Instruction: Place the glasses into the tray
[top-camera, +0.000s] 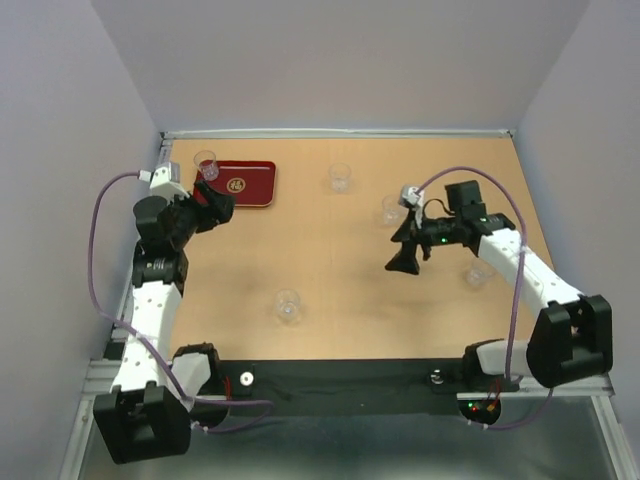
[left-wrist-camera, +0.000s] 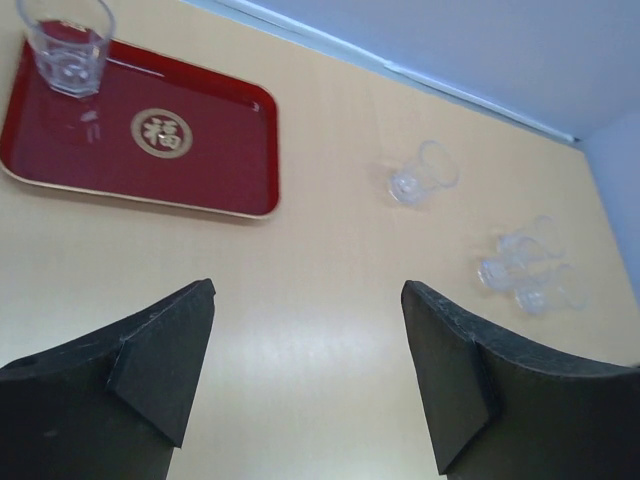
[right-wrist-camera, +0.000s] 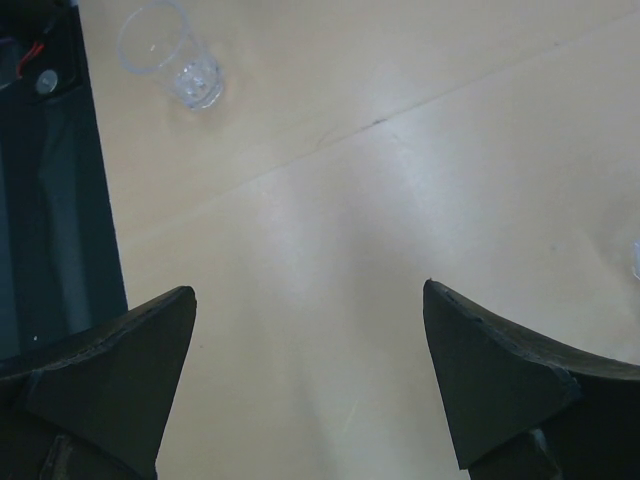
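Dark red, the tray (top-camera: 260, 186) is seen far left on the surface (top-camera: 340, 260), with one glass (left-wrist-camera: 68, 45) set in its far-left corner. At least four other glasses (top-camera: 341, 177) (top-camera: 393, 209) (top-camera: 480, 273) (top-camera: 288, 306) are left scattered outside it. The left gripper (left-wrist-camera: 308, 290) and right gripper (right-wrist-camera: 310, 295) are held spread, empty.

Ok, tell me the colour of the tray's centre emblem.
The emblem is gold on the dark red tray; the left wrist view shows it best.
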